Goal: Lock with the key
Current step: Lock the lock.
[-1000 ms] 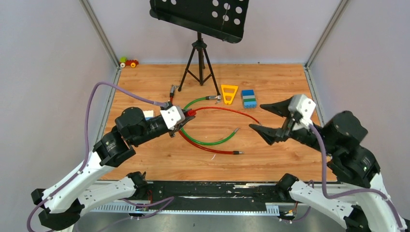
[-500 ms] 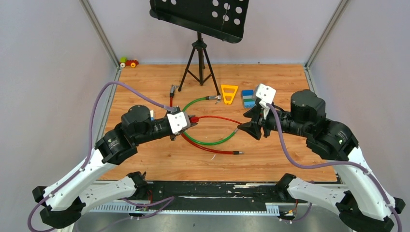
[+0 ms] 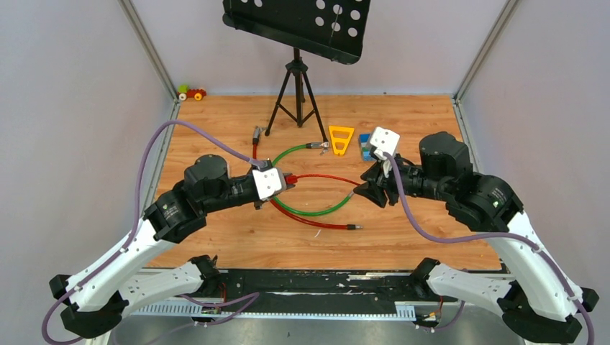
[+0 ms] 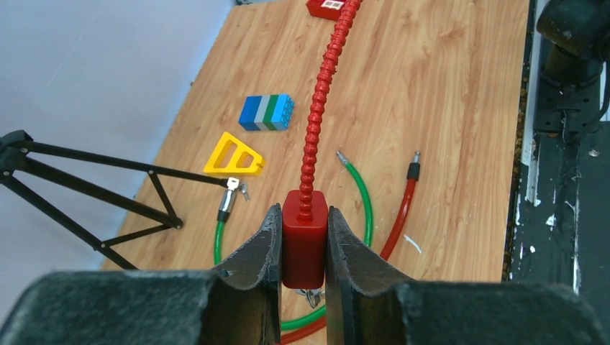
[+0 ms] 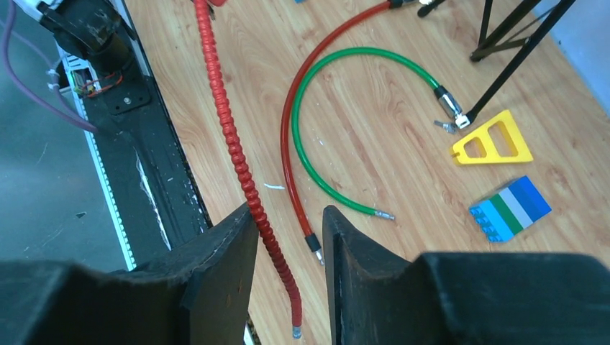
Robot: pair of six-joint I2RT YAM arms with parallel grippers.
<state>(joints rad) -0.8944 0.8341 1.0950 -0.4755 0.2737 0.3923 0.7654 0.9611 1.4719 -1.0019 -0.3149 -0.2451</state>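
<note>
Our right gripper (image 3: 368,188) has swung in toward centre, jaws spread; left gripper (image 3: 282,180) pinches the red padlock (image 4: 304,241). We spot the key (image 5: 444,126) farther up the bench (image 3: 216,122), beside the yellow triangle (image 3: 341,129), up-left of that free gripper.

Overhead camera looks down from behind; close wrist cameras share green cable (image 5: 363,50)

Tripod (image 3: 296,93) stands behind the cables (image 3: 316,213) — wedge (image 3: 341,129) left of blocks (image 4: 267,113).
</note>
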